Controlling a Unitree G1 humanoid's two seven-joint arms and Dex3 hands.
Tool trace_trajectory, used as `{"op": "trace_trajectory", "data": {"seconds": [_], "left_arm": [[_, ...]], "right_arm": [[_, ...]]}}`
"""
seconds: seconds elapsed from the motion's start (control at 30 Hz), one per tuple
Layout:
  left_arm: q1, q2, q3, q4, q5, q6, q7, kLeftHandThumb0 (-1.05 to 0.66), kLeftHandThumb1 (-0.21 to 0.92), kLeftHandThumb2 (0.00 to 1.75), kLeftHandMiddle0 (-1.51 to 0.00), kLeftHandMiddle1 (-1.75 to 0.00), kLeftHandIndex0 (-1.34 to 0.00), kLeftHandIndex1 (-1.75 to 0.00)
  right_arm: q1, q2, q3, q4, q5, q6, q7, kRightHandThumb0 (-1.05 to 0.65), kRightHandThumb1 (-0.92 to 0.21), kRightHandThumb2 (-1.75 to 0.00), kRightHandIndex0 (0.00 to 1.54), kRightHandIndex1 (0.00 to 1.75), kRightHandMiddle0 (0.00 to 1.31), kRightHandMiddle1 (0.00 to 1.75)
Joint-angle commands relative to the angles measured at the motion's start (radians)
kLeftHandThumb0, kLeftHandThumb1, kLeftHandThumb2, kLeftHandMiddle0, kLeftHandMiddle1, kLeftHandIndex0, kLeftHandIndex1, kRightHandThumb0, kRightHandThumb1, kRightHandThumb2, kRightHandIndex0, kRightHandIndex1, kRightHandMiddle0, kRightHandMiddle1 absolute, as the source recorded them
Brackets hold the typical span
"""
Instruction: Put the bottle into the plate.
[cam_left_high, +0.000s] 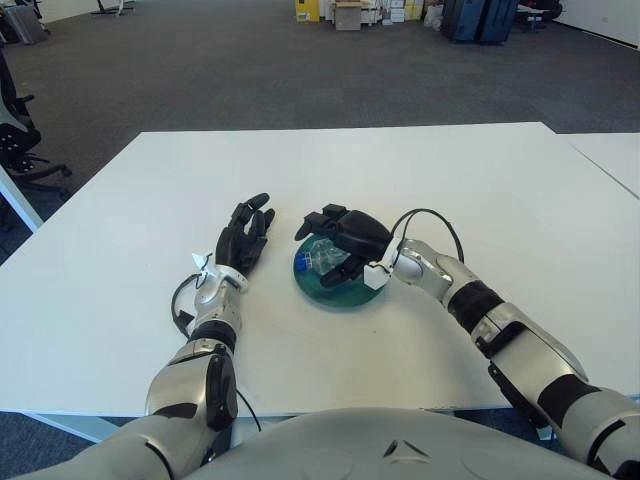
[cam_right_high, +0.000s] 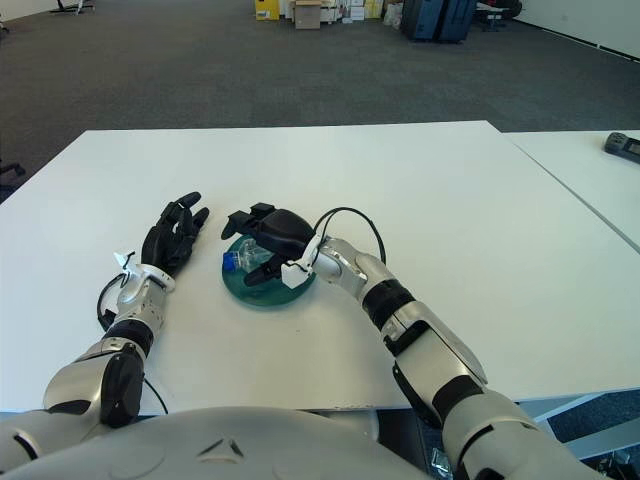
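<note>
The white bench carried a round, dark green plate a little in front of the robot's chest. A clear plastic bottle with a blue cap lay on its side inside the plate, the cap pointing toward the robot's left and the body running back under the right hand.

The right hand reached in from the right side and sat directly over the plate. Its black fingers were opening around the bottle from above and from the near side, not gripping it, with one finger hooked low across the bottle's front. A black cable looped up from the wrist just behind that hand.

The left hand showed on the bench just to the left of the plate, apart from it. Its fingers were extended and relaxed, pointing away from the robot, and held nothing.

Beyond the bench's far edge stretched a grey carpeted floor. An office chair stood at the far left, and cardboard boxes and dark cases were stacked along the back of the room. A second white table stood to the right, with a small dark object on it.
</note>
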Motion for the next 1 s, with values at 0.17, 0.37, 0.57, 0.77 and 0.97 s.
{"op": "trace_trajectory", "data": {"seconds": [0.17, 0.37, 0.57, 0.77, 0.97], "left_arm": [[0.032, -0.015, 0.011, 0.01, -0.024, 0.057, -0.049, -0.68, 0.92, 0.52, -0.36, -0.24, -0.02, -0.89], [0.05, -0.012, 0.0, -0.025, -0.019, 0.054, -0.062, -0.71, 0.92, 0.55, -0.39, -0.15, 0.0, -0.82], [0.056, -0.015, -0.017, -0.049, -0.011, 0.063, -0.06, -0.66, 0.92, 0.68, -0.44, -0.12, -0.03, -0.88], [0.048, -0.019, -0.013, -0.046, -0.019, 0.077, -0.055, -0.61, 0.92, 0.74, -0.57, -0.17, -0.13, -0.95], [0.043, -0.02, -0.019, -0.052, -0.012, 0.099, -0.046, -0.61, 0.92, 0.73, -0.65, -0.26, -0.2, -0.98]], "right_arm": [[-0.029, -0.008, -0.022, -0.019, 0.018, 0.025, 0.053, -1.04, -0.92, -0.67, 0.02, 0.04, 0.0, 0.4], [-0.036, -0.015, -0.036, -0.04, 0.014, 0.032, 0.052, -1.05, -0.92, -0.71, 0.0, 0.0, 0.0, 0.18], [-0.063, -0.043, -0.09, -0.038, 0.046, 0.009, 0.044, -1.05, -0.92, -0.68, 0.0, 0.0, 0.0, 0.07], [-0.103, -0.087, -0.166, 0.005, 0.1, -0.005, 0.039, -1.05, -0.92, -0.66, 0.0, 0.0, 0.0, 0.02], [-0.126, -0.085, -0.255, 0.109, 0.14, 0.033, -0.061, -1.05, -0.92, -0.73, 0.0, 0.0, 0.01, 0.02]]}}
